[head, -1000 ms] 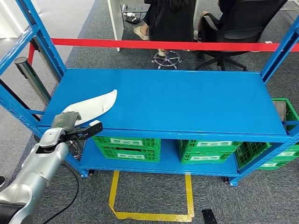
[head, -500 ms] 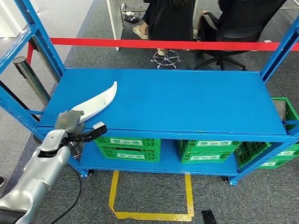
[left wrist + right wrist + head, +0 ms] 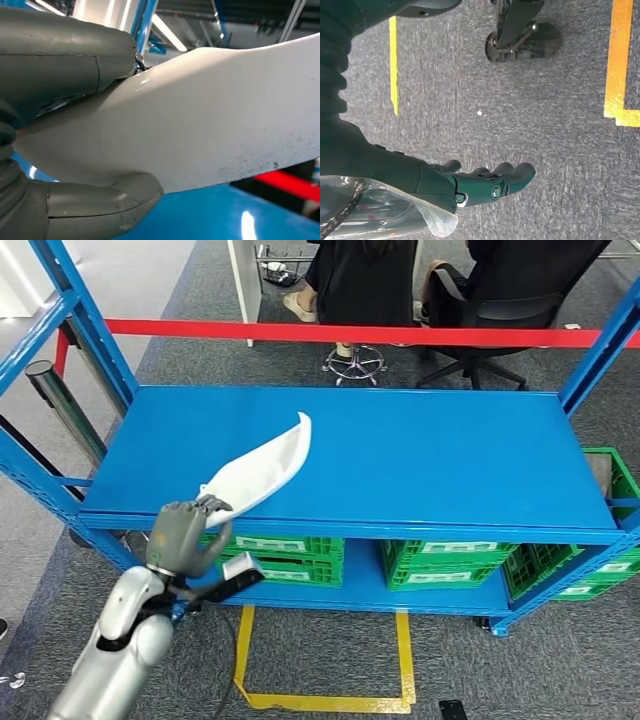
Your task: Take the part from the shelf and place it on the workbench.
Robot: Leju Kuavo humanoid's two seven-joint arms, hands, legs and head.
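Note:
A long curved white part (image 3: pixel 260 469) is held at its near end by my left hand (image 3: pixel 181 536), in front of the blue shelf's (image 3: pixel 423 455) front left edge. Its far tip rises over the shelf top. Up close, the thumb and fingers (image 3: pixel 75 55) clamp the white part (image 3: pixel 211 115) from both sides. My right hand (image 3: pixel 486 182) hangs over the grey carpet with its fingers stretched out, holding nothing.
Green crates (image 3: pixel 275 555) fill the shelf's lower level, with another (image 3: pixel 615 480) at the right. Blue uprights (image 3: pixel 83 320) frame the shelf. A red tape barrier (image 3: pixel 377 335) runs behind it; beyond sit people on office chairs (image 3: pixel 483 300). Yellow floor tape (image 3: pixel 324 700) marks the carpet.
My left hand has drawn back toward me and to the right, carrying the white part; the part has lifted off the shelf top and now tilts upward.

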